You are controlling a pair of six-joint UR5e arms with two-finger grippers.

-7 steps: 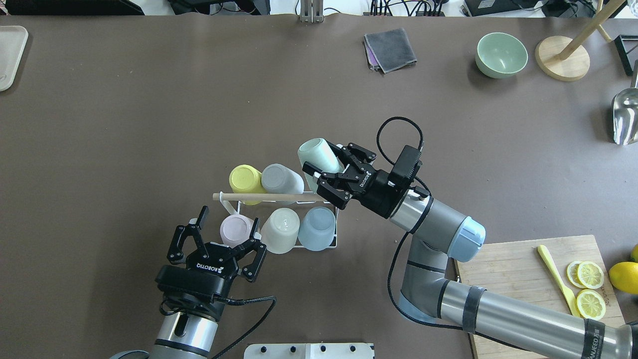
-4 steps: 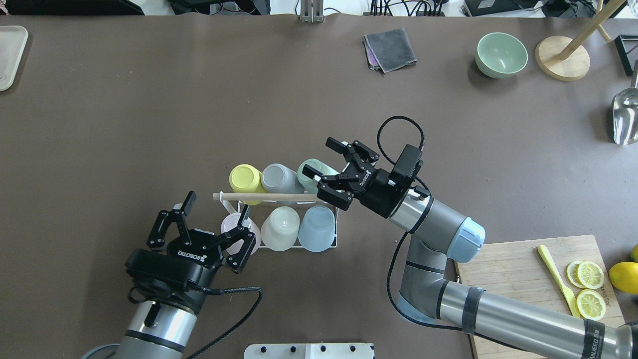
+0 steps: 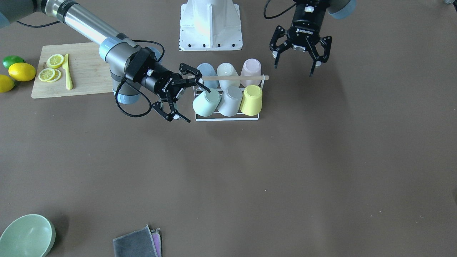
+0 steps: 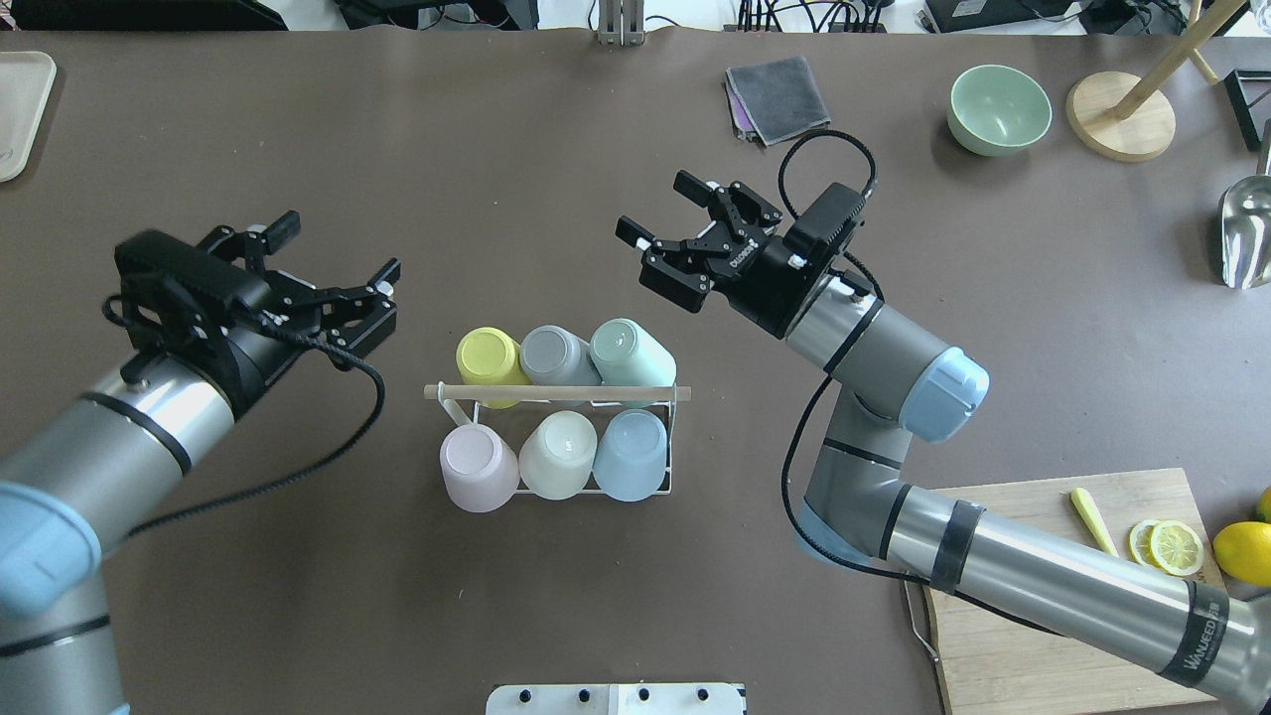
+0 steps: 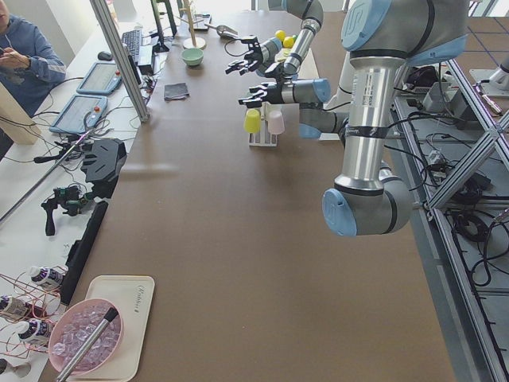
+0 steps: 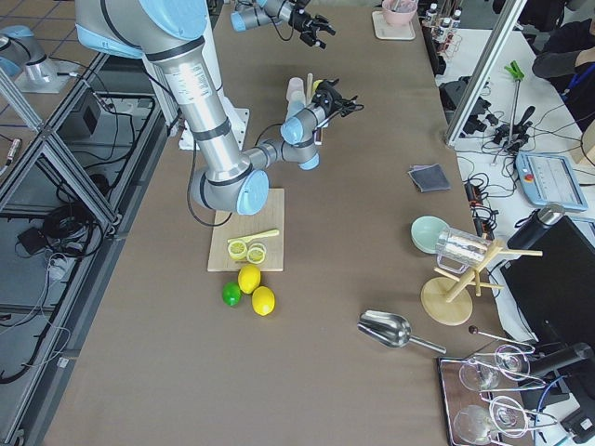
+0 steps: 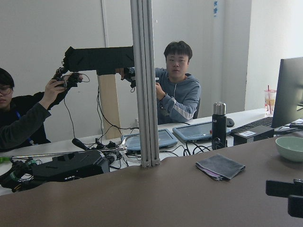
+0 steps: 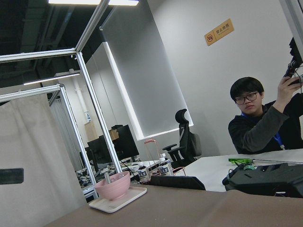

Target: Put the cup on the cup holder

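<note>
The cup holder, a white wire rack with a wooden dowel on top, stands mid-table. It also shows in the front view. Several upturned cups sit on it. The mint cup is at the right end of the far row, beside a grey and a yellow one. My right gripper is open and empty, beyond the rack and to its right. In the front view it is open right beside the mint cup. My left gripper is open and empty, left of the rack.
A grey cloth, a green bowl and a wooden stand sit at the far right. A metal scoop lies at the right edge. A cutting board with lemon slices is near right. A tray is far left.
My right gripper let go of the mint cup onto the rack and drew back, away from it. My left arm swung from the rack's near side out to the left.
</note>
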